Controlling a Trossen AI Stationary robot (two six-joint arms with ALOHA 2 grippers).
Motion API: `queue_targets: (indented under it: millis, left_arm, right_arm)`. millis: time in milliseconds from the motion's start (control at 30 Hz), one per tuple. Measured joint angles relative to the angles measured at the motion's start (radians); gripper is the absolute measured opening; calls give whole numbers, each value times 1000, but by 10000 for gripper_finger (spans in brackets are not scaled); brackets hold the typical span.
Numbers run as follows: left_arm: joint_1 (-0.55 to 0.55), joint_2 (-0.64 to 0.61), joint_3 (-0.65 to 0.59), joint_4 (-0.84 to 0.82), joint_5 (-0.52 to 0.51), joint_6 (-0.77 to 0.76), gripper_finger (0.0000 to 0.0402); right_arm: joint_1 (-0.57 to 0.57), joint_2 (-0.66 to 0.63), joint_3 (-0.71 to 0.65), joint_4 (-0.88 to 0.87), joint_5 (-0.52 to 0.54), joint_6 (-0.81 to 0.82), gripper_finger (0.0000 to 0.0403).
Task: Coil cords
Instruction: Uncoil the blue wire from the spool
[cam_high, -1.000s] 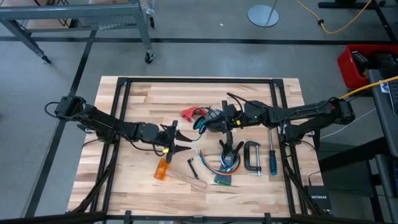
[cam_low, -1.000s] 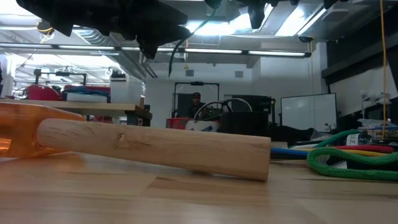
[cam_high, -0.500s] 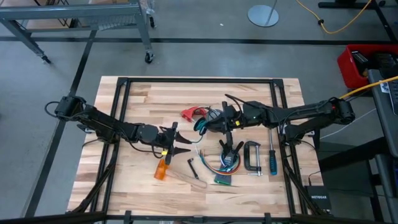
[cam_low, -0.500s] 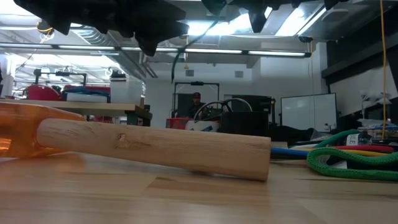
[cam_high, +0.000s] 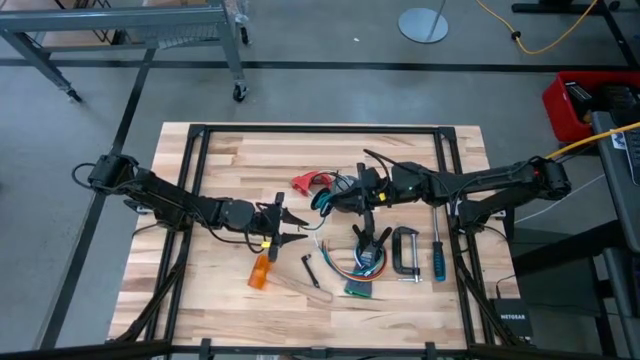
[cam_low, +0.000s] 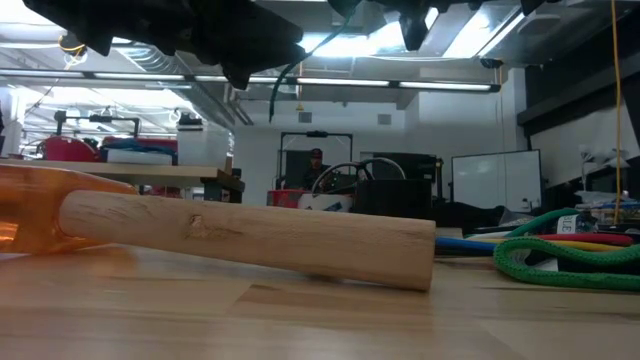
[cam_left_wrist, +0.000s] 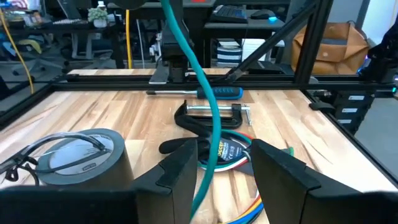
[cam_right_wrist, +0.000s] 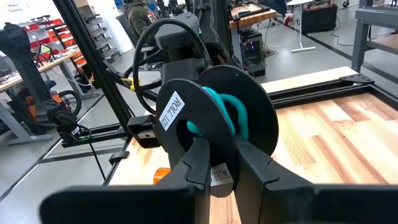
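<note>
Right wrist view shows the teal cord (cam_right_wrist: 219, 111) wound on a black spool (cam_right_wrist: 214, 127), mid-table, pinched by the right gripper (cam_right_wrist: 219, 163). Looks light and floppy, so grab near the spool. Left gripper (cam_left_wrist: 222, 163) gapes around the hanging strand, holding nothing.

Lying at six o'clock on the wooden table (cam_high: 220, 150): an orange-headed mallet (cam_high: 262, 272) with wooden handle (cam_low: 250, 237). Toward four o'clock, a black C-clamp (cam_high: 406, 254) beside a blue-handled screwdriver (cam_high: 438, 258). Standing near the clamp, a grey tape roll (cam_left_wrist: 74, 155). At the low view's three o'clock, the green cuff of a work glove.
</note>
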Motion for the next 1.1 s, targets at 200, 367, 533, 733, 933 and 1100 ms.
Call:
queue_targets:
  millis: [200,367,533,733,933,1100]
  left_arm:
    - [0,0,0,0,0,1,143]
    - [5,0,0,0,1,1,143]
    - [14,0,0,0,0,3,143]
    - [14,0,0,0,0,5,143]
    - [14,0,0,-1,0,5,139]
    - [14,0,0,-4,1,5,92]
  right_arm:
    - [0,1,0,1,0,6,44]
    - [0,1,0,1,0,26,44]
    - [0,1,0,22,0,45,44]
    - [0,1,0,58,0,54,44]
    - [0,1,0,48,0,53,44]
    - [0,1,0,46,-7,53,44]
